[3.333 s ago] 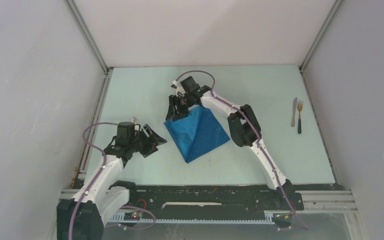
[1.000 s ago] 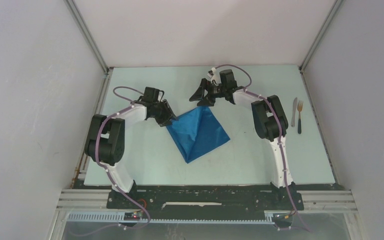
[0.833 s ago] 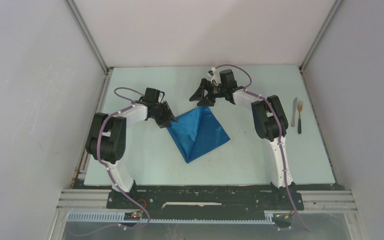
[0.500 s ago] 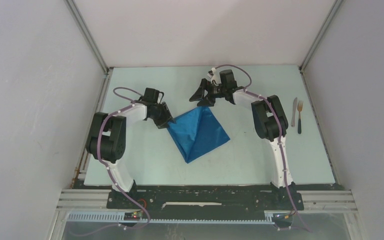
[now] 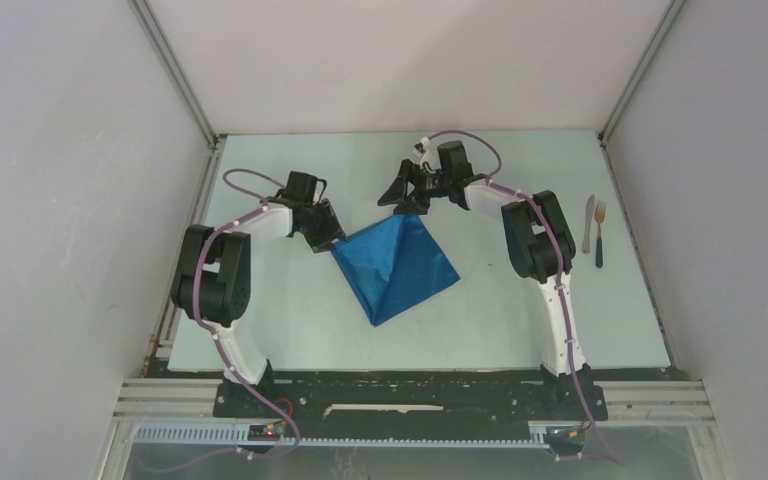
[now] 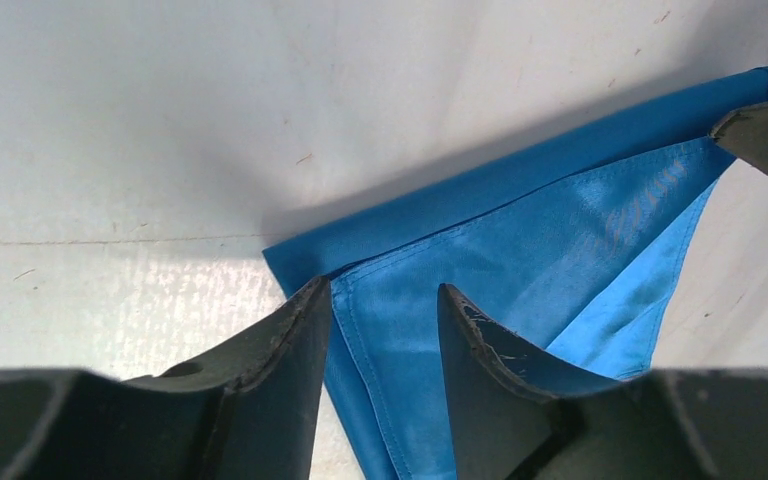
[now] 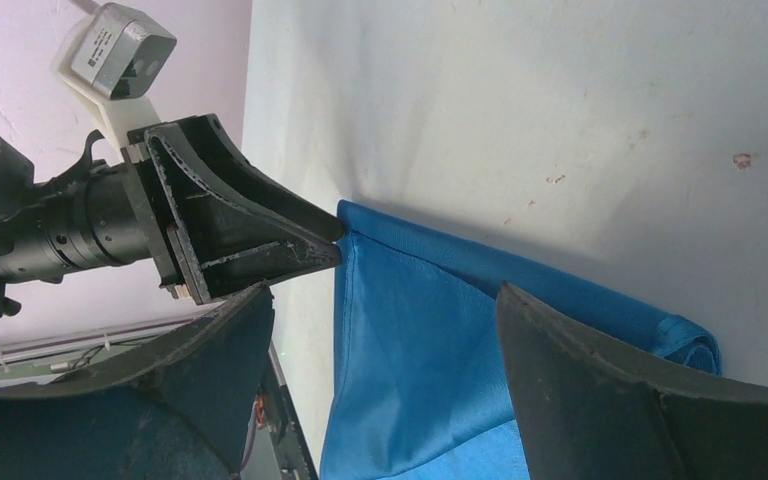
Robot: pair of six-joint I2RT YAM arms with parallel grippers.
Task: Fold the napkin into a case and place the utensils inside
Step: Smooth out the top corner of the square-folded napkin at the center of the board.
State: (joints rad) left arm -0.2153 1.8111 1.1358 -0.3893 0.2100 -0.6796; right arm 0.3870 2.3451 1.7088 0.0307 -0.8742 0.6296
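We see the napkin [image 5: 395,265] folded into a pointed kite shape, lying flat on the table [image 5: 460,320] at centre frame in the top view. The left gripper [image 5: 328,232] sits at its left corner. In the left wrist view its fingers [image 6: 290,340] stand partly apart, straddling the cloth's hemmed edge without pinching it. The right gripper [image 5: 401,196] hangs by the upper corner, spread wide and holding nothing. The knife [image 5: 587,223] and fork [image 5: 599,235] lie side by side at the right edge, well apart from the napkin.
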